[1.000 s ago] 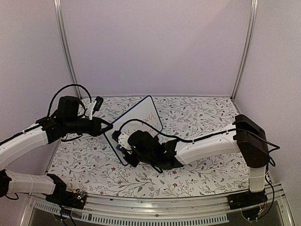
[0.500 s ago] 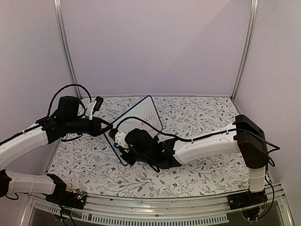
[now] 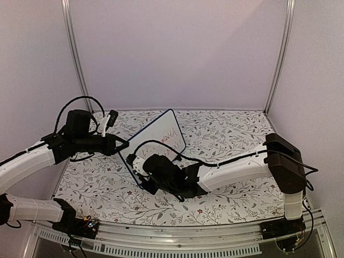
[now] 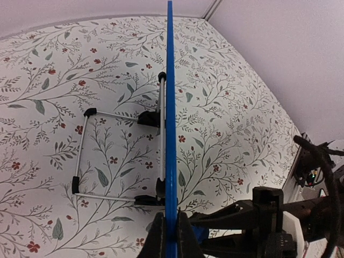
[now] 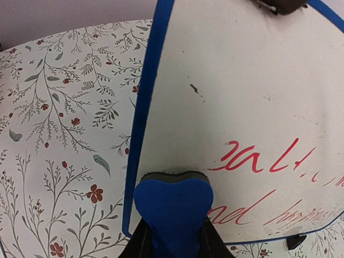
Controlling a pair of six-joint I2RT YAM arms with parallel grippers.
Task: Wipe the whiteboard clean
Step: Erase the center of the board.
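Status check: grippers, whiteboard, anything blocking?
Left gripper shut on whiteboard edge, holding it up. Right gripper shut on blue eraser, against whiteboard's lower corner. Red writing not yet erased. Nothing blocking the face.

Both arms [image 3: 236, 169] have white links, black joints [image 3: 285, 161] and looping black cables [image 3: 80, 98].

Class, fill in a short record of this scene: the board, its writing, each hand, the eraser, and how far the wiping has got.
whiteboard: standing tilted on the floral table
writing: red handwriting across the face
left hand: shut on the whiteboard's blue edge
right hand: shut on the blue eraser
eraser contact: grey felt side against the face, near a corner, beside the writing
progress: writing not yet wiped off
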